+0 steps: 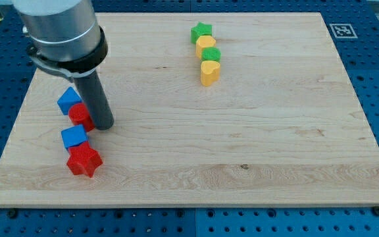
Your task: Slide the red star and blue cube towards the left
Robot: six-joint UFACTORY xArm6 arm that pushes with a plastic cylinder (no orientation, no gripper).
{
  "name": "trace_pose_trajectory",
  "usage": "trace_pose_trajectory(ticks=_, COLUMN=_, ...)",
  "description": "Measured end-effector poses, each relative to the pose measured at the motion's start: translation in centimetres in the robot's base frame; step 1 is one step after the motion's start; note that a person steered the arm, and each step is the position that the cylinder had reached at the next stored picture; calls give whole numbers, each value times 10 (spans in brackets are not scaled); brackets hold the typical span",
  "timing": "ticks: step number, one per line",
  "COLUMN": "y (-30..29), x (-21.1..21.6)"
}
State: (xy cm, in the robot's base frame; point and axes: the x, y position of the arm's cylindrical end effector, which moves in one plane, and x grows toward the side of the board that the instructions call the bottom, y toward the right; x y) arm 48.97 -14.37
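Note:
The red star (84, 160) lies at the view's lower left of the wooden board (242, 145). The blue cube (74, 137) touches it just above. My tip (104, 125) stands just right of and a little above the blue cube, touching or nearly touching a small red block (79, 115). A second blue block (68, 100) sits just above that red block, left of the rod.
Near the view's top middle a column of blocks runs downward: a green star (202, 31), a yellow round block (207, 44), a green block (211, 54) and a yellow heart (209, 72). A black-and-white marker (342, 29) is at the board's top right corner.

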Motion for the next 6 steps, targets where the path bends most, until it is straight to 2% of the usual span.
trace_pose_trajectory(ticks=3, y=-27, x=-2)
trace_pose_trajectory(ticks=4, y=11, x=5)
trace_pose_trajectory(ticks=5, y=32, x=37)
trace_pose_trajectory(ticks=6, y=21, x=56)
